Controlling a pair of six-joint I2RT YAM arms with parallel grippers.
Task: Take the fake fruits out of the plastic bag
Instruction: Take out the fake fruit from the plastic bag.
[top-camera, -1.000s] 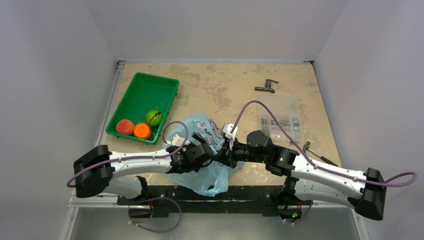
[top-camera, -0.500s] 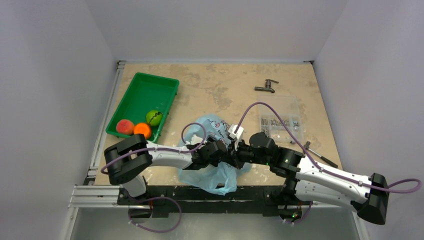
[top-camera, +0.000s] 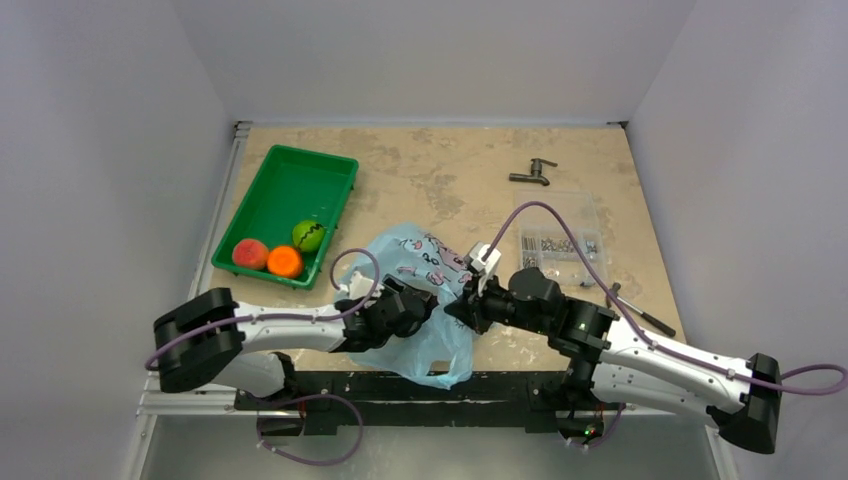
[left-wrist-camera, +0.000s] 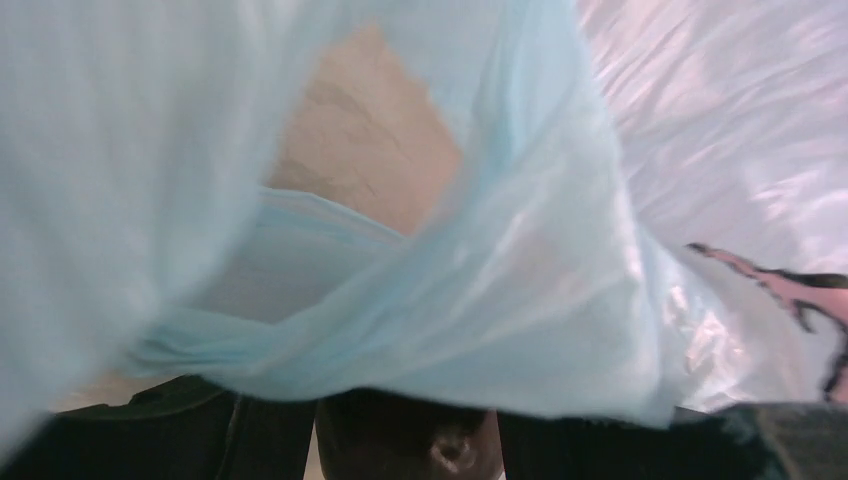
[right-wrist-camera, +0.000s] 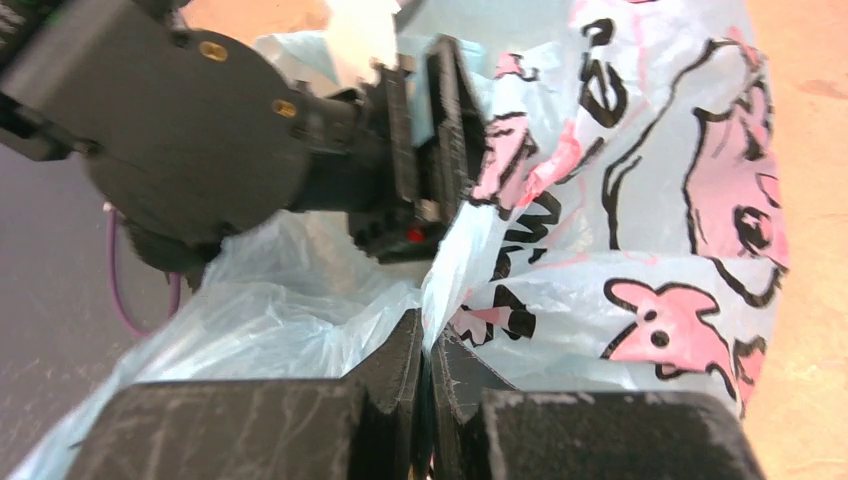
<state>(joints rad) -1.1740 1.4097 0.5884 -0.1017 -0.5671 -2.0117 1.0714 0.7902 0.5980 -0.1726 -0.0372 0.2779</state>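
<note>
The plastic bag (top-camera: 405, 255) lies at the bench's (top-camera: 450, 170) near edge, long axis front to back, near end drooping over the edge. Both arms stretch low and inward, meeting at it. Right claw (right-wrist-camera: 428, 335) is pinched tight on a bag fold. Left claw (top-camera: 428, 308) is buried in plastic, so can't tell. Left elbow has dropped outward since half a second ago.
</note>
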